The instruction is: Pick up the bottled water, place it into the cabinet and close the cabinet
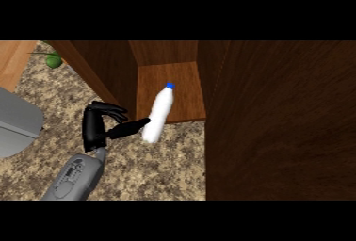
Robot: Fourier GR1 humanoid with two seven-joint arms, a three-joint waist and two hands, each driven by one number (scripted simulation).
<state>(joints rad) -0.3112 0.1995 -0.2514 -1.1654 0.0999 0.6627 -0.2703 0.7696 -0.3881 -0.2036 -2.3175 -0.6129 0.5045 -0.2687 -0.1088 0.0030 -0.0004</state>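
Note:
The bottled water [158,115] is white with a blue cap. It is tilted, its cap end over the wooden floor of the open cabinet [182,75] and its base just past the cabinet's front edge, above the counter. My left hand [101,126] is to the left of the base. Its thumb points at the bottle and touches or nearly touches it, while the fingers are loosely bent above and clear of the bottle. The right hand does not show.
The cabinet's dark wooden door [278,117] stands open and fills the right side. A speckled stone counter [160,164] lies below. A grey object [14,122] is at the left edge, and a small green item [53,59] is at the upper left.

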